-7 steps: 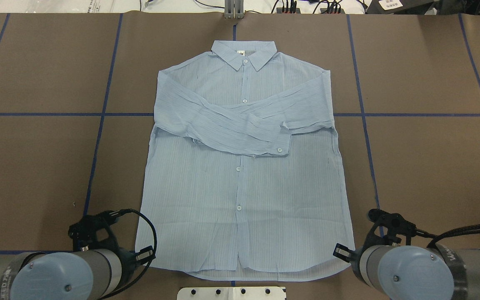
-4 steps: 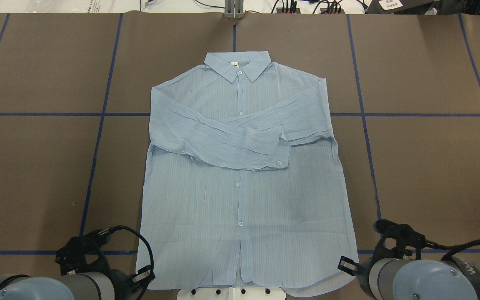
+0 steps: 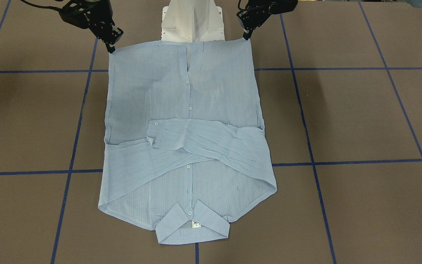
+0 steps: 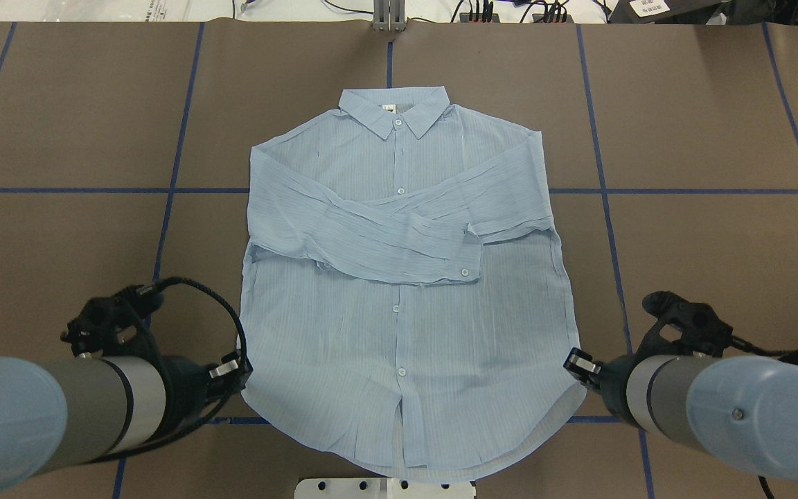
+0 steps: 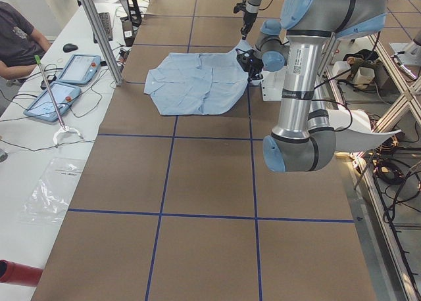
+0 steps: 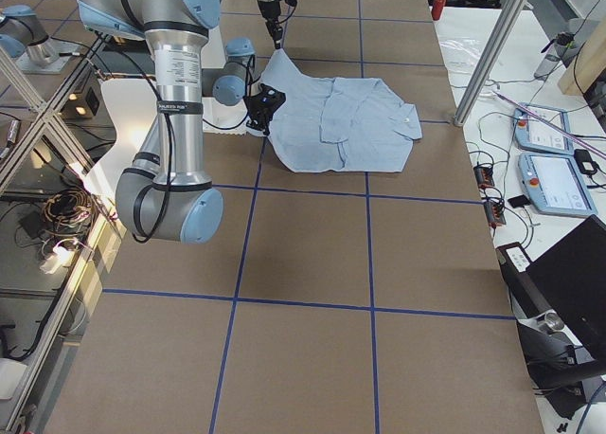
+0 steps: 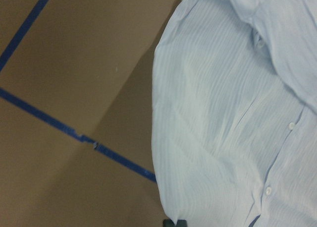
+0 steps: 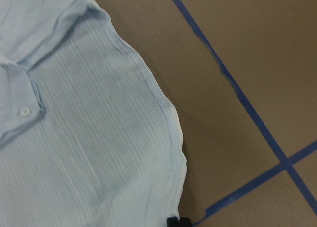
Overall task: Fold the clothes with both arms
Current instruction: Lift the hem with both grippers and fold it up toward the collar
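The light-blue striped shirt lies face up on the brown table, collar away from me and both sleeves crossed over the chest. My left gripper is shut on the hem's left corner. My right gripper is shut on the hem's right corner. Both corners are lifted off the table. In the front-facing view the hem is stretched between my left gripper and my right gripper. The wrist views show only shirt cloth and the table.
The white pedestal base stands just behind the lifted hem. Blue tape lines grid the brown table. In the exterior left view an operator sits beside tablets at the table's far side.
The shirt first slid toward me. Since then both grippers have risen and moved forward with the hem corners, so the lower hem is lifted and bowed. The collar has stayed put.
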You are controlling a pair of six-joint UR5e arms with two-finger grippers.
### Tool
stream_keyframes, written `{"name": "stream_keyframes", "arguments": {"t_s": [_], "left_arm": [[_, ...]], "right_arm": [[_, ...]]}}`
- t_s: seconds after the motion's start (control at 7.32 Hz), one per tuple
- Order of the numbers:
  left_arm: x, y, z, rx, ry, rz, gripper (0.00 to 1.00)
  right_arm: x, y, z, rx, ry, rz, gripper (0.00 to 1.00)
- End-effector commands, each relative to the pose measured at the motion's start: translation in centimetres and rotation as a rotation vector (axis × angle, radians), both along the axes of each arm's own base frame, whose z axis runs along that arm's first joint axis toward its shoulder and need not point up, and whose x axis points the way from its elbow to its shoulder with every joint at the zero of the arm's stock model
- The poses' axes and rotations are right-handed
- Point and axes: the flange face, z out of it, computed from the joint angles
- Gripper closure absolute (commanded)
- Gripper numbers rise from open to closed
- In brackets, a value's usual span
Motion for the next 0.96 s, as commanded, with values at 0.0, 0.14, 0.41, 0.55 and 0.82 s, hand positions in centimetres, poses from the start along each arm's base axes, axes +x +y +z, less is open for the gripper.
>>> {"name": "stream_keyframes", "arguments": {"t_s": [0.0,0.14,0.41,0.55,0.82], "left_arm": [[-2.7,-5.5,-0.3,0.055,-0.016,-0.028,1.0],[-2.2,-8.6,-0.3,0.068,-0.04,-0.059,1.0],[-1.7,-13.1,0.6,0.122,-0.102,-0.082,1.0],[-0.9,-16.0,0.7,0.13,-0.109,-0.114,1.0],[1.6,-23.4,4.2,0.156,-0.098,-0.187,1.0]], "right_arm": [[3.1,-5.1,-2.0,0.016,-0.044,0.136,1.0],[3.7,-6.2,-2.1,0.018,-0.045,0.162,1.0],[2.2,-11.1,-1.7,0.033,-0.011,0.227,1.0],[0.7,-14.2,-0.9,0.048,0.036,0.234,1.0],[-1.5,-20.4,0.1,0.08,0.114,0.232,1.0]]}}
